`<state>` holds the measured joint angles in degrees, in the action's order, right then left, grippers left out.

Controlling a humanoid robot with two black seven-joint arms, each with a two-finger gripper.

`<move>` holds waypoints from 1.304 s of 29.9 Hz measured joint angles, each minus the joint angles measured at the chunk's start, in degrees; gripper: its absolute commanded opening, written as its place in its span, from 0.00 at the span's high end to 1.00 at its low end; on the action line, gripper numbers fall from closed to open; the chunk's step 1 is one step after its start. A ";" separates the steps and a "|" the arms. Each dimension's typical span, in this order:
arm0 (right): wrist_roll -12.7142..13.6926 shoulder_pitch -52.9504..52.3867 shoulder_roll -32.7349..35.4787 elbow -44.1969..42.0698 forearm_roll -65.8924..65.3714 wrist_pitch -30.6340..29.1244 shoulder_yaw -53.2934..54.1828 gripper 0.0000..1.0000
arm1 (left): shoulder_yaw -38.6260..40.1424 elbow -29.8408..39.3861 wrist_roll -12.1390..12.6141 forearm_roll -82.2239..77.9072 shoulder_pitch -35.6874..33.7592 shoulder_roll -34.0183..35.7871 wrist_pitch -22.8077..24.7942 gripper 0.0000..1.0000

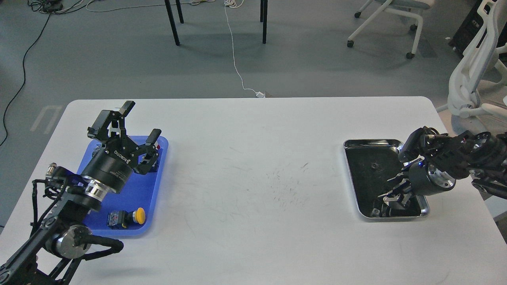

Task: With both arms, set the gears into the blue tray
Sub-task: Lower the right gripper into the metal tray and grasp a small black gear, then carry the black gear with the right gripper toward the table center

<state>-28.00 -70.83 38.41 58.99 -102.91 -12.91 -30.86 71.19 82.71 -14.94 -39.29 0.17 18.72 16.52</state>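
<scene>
On the black lining of the silver tray (350,174) at the right lies one tiny black gear (372,166). My right gripper (386,201) reaches down into that tray's near end; its dark fingers blend with the lining, so whether it is open or shut is unclear. It hides whatever lies under it. At the left is the blue tray (136,190). Over its far end hovers my left gripper (141,120), open and empty. I see no gear in the blue tray.
The blue tray holds a yellow-capped switch (127,217) near its front. A red-capped switch (157,149) is partly hidden behind my left gripper. A white office chair (469,79) stands past the table's right edge.
</scene>
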 measured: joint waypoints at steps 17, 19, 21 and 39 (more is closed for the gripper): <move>-0.03 0.34 -0.74 -0.52 0.01 -0.43 -0.07 0.87 | 0.00 0.00 0.00 0.00 0.03 -0.05 0.00 0.02; 0.01 -0.21 -0.67 -0.19 -0.03 -0.52 -0.11 0.87 | 0.00 0.00 0.00 0.00 0.02 -0.02 0.00 0.02; 0.07 -1.68 -0.53 0.41 0.16 -0.53 -0.10 0.86 | 0.00 0.00 0.00 0.00 -0.03 -0.01 0.00 0.02; -0.01 -15.11 -23.35 -2.72 23.61 0.39 -1.47 0.84 | -0.03 -0.01 -0.11 0.00 -0.14 0.08 0.19 0.02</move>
<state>-28.00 -85.93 15.05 56.27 -79.30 -12.51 -32.32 71.16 82.70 -15.05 -39.29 0.04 18.80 16.71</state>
